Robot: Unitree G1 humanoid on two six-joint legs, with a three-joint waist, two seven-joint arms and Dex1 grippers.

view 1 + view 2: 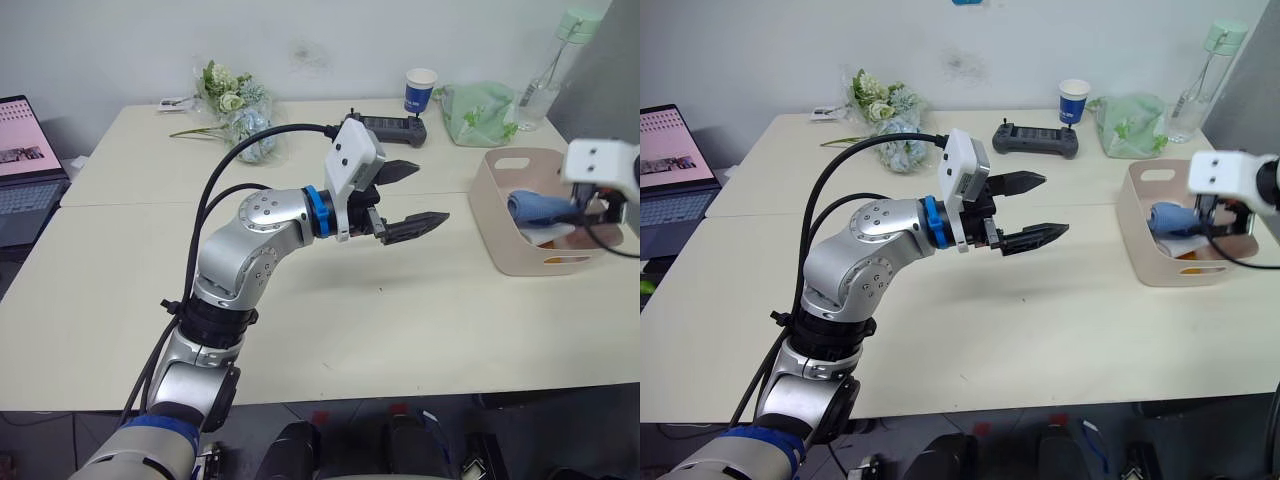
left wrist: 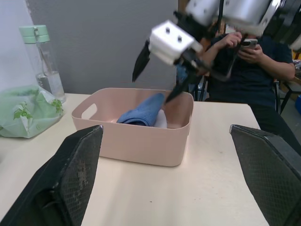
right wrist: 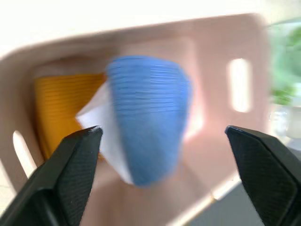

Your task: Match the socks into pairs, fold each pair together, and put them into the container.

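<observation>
The blue socks [image 3: 148, 117] lie in the pink tub [image 1: 500, 235]. Both jaws gape wide, empty. Next, close the right jaws again.

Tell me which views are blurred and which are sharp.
Right wrist view: heavy smear over the blue socks, the orange socks and the pink container. Left wrist view: the right tool above the container is motion-blurred; the tub and table are fairly crisp. Both eye views: sharp, evenly lit, with only soft shadows under the left tool.
</observation>
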